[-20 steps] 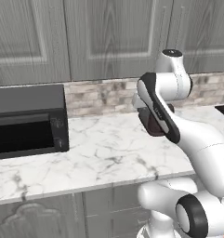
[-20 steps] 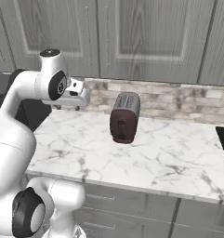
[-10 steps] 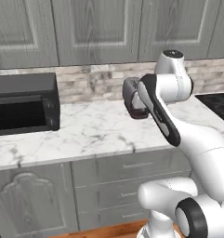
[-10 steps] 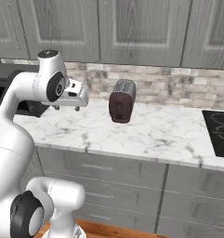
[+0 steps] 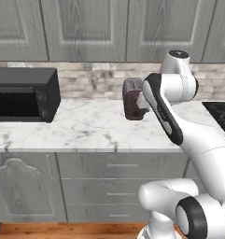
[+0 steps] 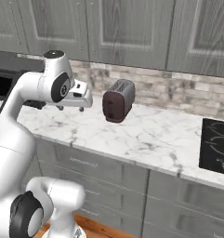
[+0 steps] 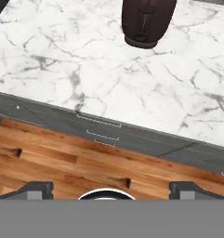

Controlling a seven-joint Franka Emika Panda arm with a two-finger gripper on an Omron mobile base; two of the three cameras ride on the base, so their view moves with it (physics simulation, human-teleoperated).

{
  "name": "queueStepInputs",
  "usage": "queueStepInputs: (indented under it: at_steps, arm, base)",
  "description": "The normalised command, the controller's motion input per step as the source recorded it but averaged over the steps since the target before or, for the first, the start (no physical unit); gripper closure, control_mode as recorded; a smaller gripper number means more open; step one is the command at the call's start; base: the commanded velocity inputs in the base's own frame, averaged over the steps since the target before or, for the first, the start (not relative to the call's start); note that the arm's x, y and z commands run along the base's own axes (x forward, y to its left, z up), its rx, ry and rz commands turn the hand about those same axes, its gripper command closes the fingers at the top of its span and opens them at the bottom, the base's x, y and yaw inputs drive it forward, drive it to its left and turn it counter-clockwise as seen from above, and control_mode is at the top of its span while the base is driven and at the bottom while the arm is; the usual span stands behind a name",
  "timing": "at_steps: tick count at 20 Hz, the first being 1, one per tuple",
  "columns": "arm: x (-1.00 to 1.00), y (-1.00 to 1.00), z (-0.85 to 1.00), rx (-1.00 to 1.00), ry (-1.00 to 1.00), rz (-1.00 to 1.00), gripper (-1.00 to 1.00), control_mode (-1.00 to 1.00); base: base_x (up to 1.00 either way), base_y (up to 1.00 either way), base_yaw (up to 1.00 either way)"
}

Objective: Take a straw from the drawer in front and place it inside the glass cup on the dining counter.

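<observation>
From where I sit, the left base view has the black microwave [image 5: 23, 94] at the far left, standing on the marble worktop [image 5: 86, 128] against the brick backsplash [image 5: 93, 80]. Under the worktop at that side I see an arched-panel cabinet door [image 5: 23, 189], and to its right a stack of grey drawers with slim bar handles; the top drawer [image 5: 121, 165] is closed flush with its neighbours. I cannot see the straw, so I can't say where it lies, and the drawer front gives nothing away. Moving right along the worktop, a dark brown toaster [image 5: 132, 100] stands upright near the backsplash, partly covered by my arm's upper link, which crosses in front of it. At the right edge a black cooktop [image 5: 220, 112] is set into the marble. In the right base view the toaster [image 6: 118, 100] stands clear of the arm, with the gripper [image 6: 71, 108] just to its left, hanging over the floor in front of the worktop and pointing downward. The cooktop [image 6: 215, 146] sits well to the right there. In the hand view I look down past the worktop's front edge: marble and the toaster [image 7: 146, 21] at the top, the drawer fronts [image 7: 104, 135] foreshortened as a grey band across the middle, wooden floor [image 7: 62, 158] below. The two finger tips [image 7: 36, 188] stand far apart at either side of the view, spread wide with nothing between them.
</observation>
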Motion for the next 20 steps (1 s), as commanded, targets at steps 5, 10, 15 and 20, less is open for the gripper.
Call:
queueStepInputs:
  at_steps: [5,10,15,20]
  arm:
    - [0.00,0.00,0.00,0.00,0.00,0.00,-1.00,1.00]
    - [0.00,0.00,0.00,0.00,0.00,0.00,-1.00,1.00]
    - [0.00,0.00,0.00,0.00,0.00,0.00,-1.00,1.00]
    - [0.00,0.00,0.00,0.00,0.00,0.00,-1.00,1.00]
  base:
    - [0.00,-0.58,0.45]
    - [0.00,-0.49,0.45]
    - [0.00,-0.55,0.38]
    - [-0.08,-0.66,0.25]
